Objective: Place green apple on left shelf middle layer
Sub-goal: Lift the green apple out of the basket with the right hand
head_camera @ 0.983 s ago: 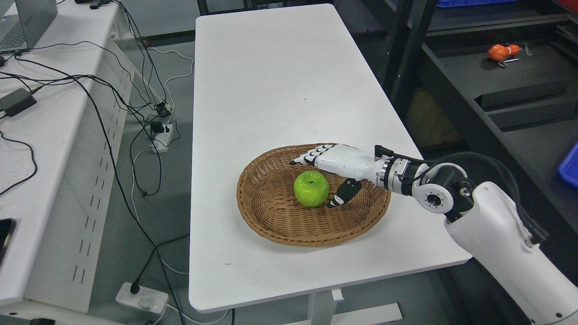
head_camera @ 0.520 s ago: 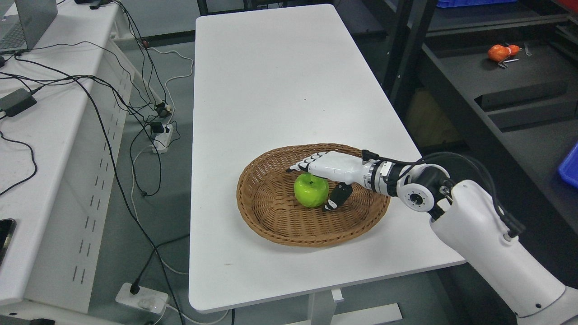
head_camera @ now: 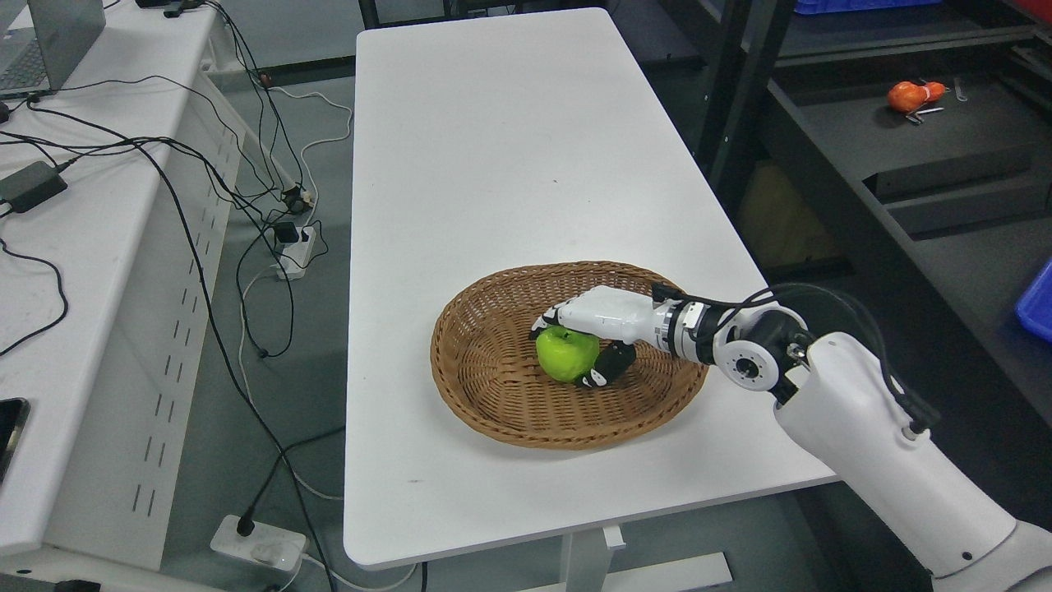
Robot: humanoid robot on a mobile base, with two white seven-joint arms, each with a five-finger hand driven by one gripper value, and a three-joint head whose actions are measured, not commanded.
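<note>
A green apple [head_camera: 564, 355] lies in the middle of a shallow wicker basket [head_camera: 493, 395] on the white table [head_camera: 493, 140]. My right hand [head_camera: 575, 349] comes in from the lower right and is shut on the apple: its white fingers [head_camera: 552, 319] curl over the top and the dark thumb presses the apple's near right side. The apple still rests on the basket floor. A dark shelf unit [head_camera: 929, 156] stands to the right of the table. The left arm does not show.
An orange object [head_camera: 911, 95] lies on the dark shelf at the upper right, and a blue bin corner [head_camera: 1037, 302] pokes in at the right edge. A white desk [head_camera: 90, 271] with cables and a laptop stands on the left. Power strips lie on the floor.
My right hand has moved left and down onto the apple, and its fingers and thumb have curled around it. The apple has stayed in place.
</note>
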